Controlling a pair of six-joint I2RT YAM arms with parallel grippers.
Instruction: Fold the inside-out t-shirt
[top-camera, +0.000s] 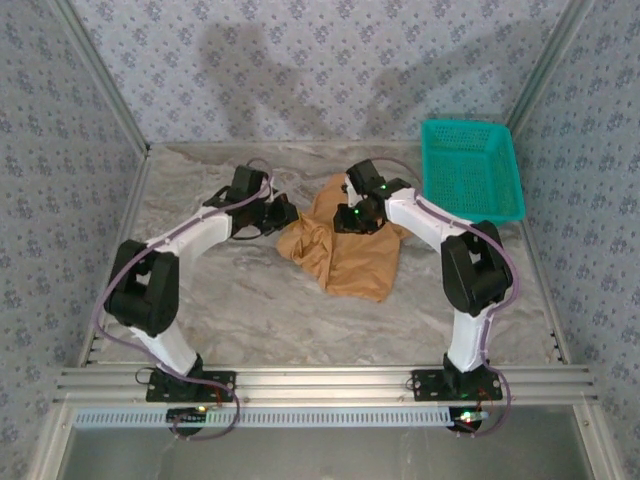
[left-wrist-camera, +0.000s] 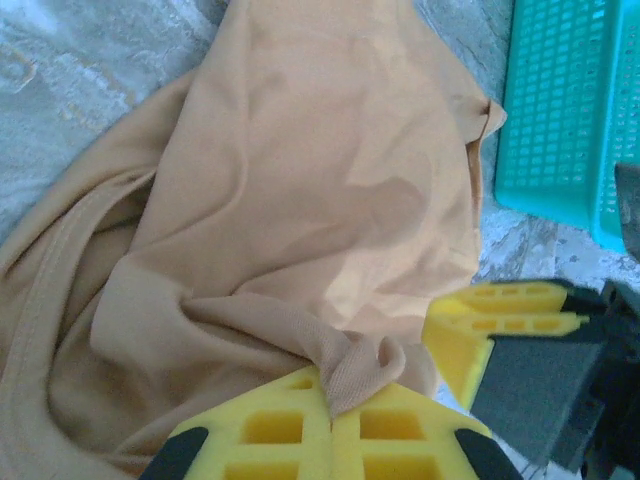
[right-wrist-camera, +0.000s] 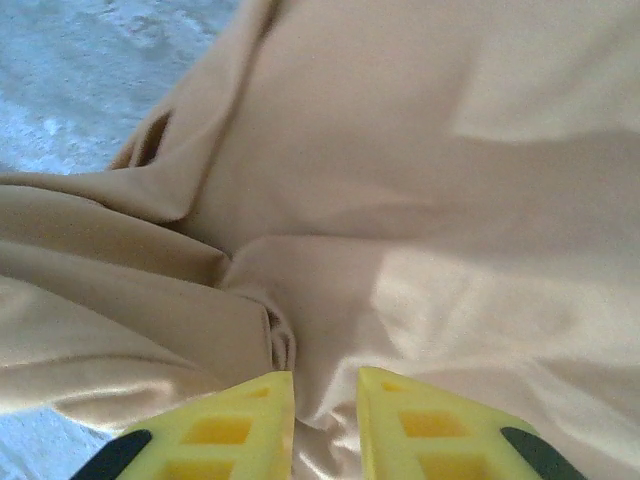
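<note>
In the middle of the table (top-camera: 250, 310), the inside-out t-shirt (top-camera: 345, 255) lay in a crumpled heap, near a green basket (top-camera: 470, 165). The left gripper (left-wrist-camera: 330, 425) was closed tight on a small pinch of the cloth. The right gripper (right-wrist-camera: 325, 425) had its fingers a little apart, with a fold of cloth in the gap.
</note>
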